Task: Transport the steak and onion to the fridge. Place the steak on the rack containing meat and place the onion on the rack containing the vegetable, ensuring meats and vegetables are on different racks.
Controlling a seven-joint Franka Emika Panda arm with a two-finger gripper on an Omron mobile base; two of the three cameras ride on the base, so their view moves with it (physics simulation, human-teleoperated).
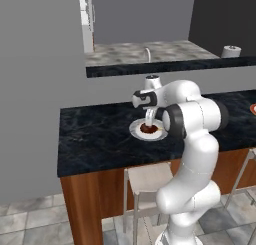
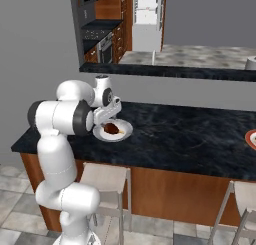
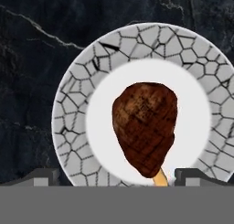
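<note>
Gripper (image 3: 112, 173) is hanging straight over the steak (image 3: 145, 127), its two dark fingertips (image 3: 43, 175) spread wide to either side of the meat and gripping nothing. Steak is lying in the white centre of a round plate (image 3: 73, 127) with a grey cracked-pattern rim, its pale stub pointing toward the gripper. Plate is sitting on the dark marbled table (image 1: 95, 134), near the front edge, with a stool (image 1: 147, 181) standing below.
</note>
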